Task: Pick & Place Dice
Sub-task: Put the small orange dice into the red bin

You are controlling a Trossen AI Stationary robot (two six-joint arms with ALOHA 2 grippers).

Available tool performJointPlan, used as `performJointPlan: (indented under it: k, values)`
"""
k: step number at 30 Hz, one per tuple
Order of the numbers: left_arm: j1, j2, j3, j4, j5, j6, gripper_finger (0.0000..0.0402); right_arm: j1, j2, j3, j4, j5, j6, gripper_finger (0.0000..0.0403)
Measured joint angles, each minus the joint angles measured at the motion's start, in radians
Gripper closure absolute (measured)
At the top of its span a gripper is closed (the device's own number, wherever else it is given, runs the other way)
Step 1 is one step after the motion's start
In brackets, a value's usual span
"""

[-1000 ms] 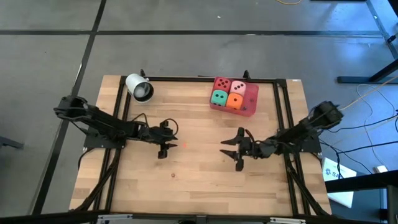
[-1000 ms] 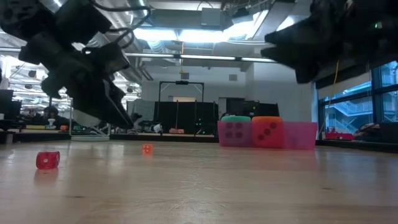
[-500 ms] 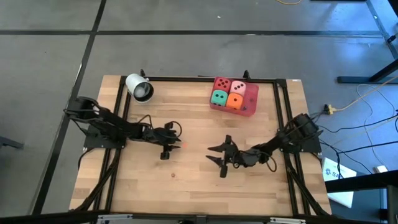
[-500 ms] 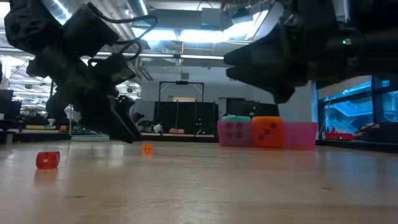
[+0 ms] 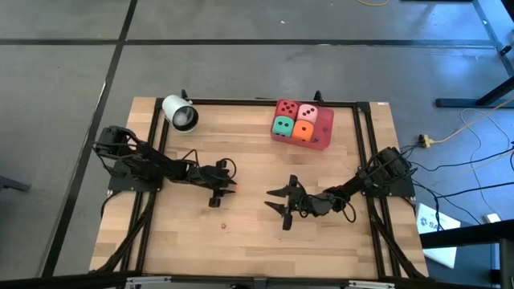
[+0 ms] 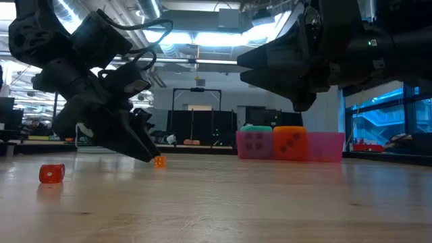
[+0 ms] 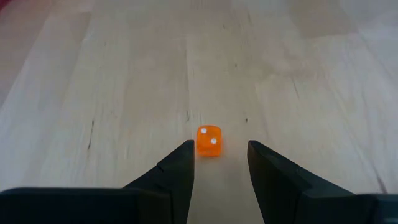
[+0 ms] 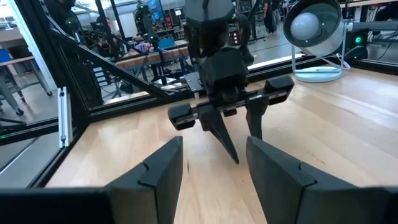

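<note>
A tiny orange die (image 7: 209,140) lies on the wooden table just ahead of the gap between my left gripper's (image 7: 219,149) open fingers. It sits nearer one fingertip, and I see no touch. In the low view that gripper (image 6: 150,155) slants down, its tips at the die (image 6: 159,161). A tiny red die (image 5: 223,225) lies nearer the front edge. Several large dice, red (image 5: 286,107), pink (image 5: 307,112), green (image 5: 282,125) and orange (image 5: 303,130), sit in a pink tray (image 5: 323,142). My right gripper (image 5: 275,209) hangs open and level above mid-table, holding nothing.
A white lamp stands with its head tilted at the far left corner. A black frame rail (image 5: 241,101) runs round the table's edges. Bare wood lies between the two grippers and toward the near edge.
My left gripper has sunk and tipped down toward the tiny orange die, rolling a little, and its tips now stand at the die. My right gripper has gone down and toward the table's left, nearer the middle. Neither has opened or shut, and no die has moved.
</note>
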Motion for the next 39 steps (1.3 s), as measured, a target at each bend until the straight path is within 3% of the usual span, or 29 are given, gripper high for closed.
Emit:
performJointPlan:
  k: [8, 17, 39]
  values:
    - [0.025, 0.001, 0.0, 0.036, -0.001, 0.017, 0.0258, 0.0, 0.0, 0.0, 0.0, 0.0, 0.001, 0.0225]
    - [0.065, 0.001, 0.0, 0.037, 0.076, 0.013, 0.0258, 0.0, 0.0, 0.0, 0.0, 0.0, 0.0, 0.0225]
    - [0.066, 0.001, 0.001, 0.052, 0.078, 0.006, 0.0258, 0.0, 0.0, 0.0, -0.001, -0.001, 0.0, 0.0225]
